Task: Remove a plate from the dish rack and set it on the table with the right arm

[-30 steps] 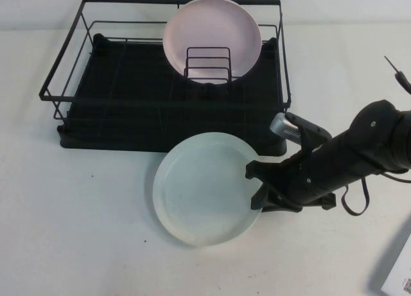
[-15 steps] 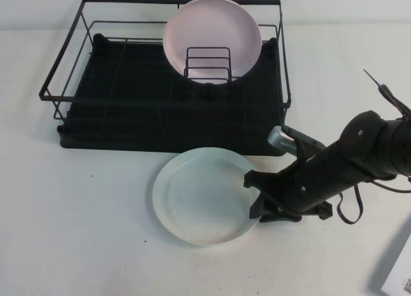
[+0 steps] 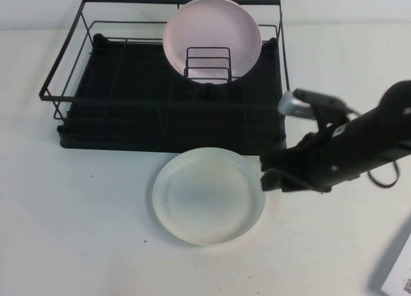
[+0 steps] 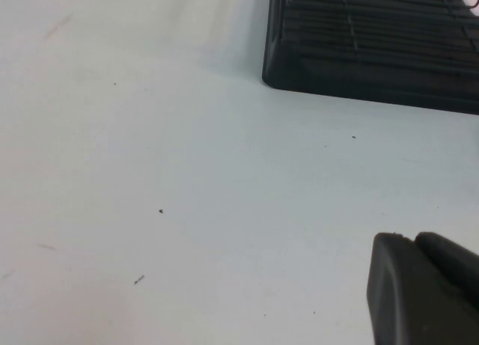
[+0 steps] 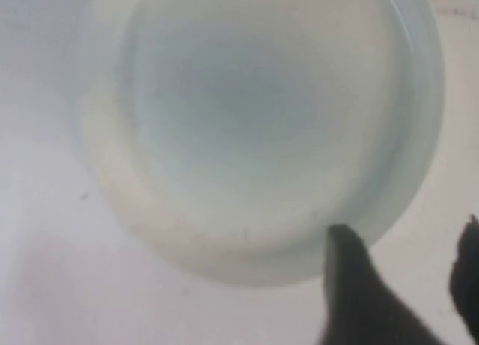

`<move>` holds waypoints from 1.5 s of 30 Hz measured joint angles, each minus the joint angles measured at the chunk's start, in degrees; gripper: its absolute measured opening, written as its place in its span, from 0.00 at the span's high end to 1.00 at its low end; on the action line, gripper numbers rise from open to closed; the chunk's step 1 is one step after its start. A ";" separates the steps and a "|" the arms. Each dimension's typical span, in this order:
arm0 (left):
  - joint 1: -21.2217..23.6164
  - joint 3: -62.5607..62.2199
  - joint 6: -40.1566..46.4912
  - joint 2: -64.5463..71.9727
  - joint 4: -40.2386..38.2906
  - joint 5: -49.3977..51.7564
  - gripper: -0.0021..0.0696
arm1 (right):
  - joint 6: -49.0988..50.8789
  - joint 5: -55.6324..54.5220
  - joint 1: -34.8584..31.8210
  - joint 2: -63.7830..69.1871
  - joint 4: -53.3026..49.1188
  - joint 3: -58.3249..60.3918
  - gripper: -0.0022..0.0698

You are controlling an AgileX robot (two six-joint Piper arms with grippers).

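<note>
Two plates show from the high camera: the white plate (image 3: 209, 196) lying flat on the counter (image 3: 90, 244) just in front of the dish rack (image 3: 160, 71), and a pink plate (image 3: 212, 39) upright against the rack's wire divider (image 3: 207, 65). The right pincer (image 3: 264, 173) sits just beside the white plate's right edge, its jaws spread and holding nothing; the plate looks released, so the placing step seems done.

The main risk, as I judge it, is in the arm's retreat. One finger (image 5: 352, 274) reaches right to the plate's rim in the right wrist picture, so a sideways or low pull-back could catch that raised rim and drag or tip the plate. The rack's front edge is also close to the arm, and a careless lift might clip its wire frame. A clean upward exit would avoid both.

The right wrist camera alone shows how close the finger is to the rim, and the plate's shallow well (image 5: 247, 113) seen close up. The high camera alone gives the rack, the pink plate and the plate's place on the counter. The left wrist camera shows bare counter, a corner of the rack base (image 4: 374, 53), and only a dark part of the left pincer (image 4: 423, 289), parked away from the work; whether it is open I cannot tell.
</note>
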 joint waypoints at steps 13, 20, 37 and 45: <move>0.00 0.00 0.00 0.00 0.00 0.00 0.98 | 7.92 15.93 0.00 -31.11 -21.63 1.44 0.99; 0.00 0.00 0.00 0.00 0.00 0.00 0.98 | 8.02 21.14 0.00 -45.49 -25.87 9.15 0.99; 0.00 0.00 0.00 0.00 0.00 0.00 0.98 | 7.45 4.84 -9.35 -59.99 -34.07 26.56 1.00; 0.00 0.00 0.00 0.00 0.00 0.00 0.98 | 7.45 -19.61 -22.43 -80.98 -32.30 51.31 1.00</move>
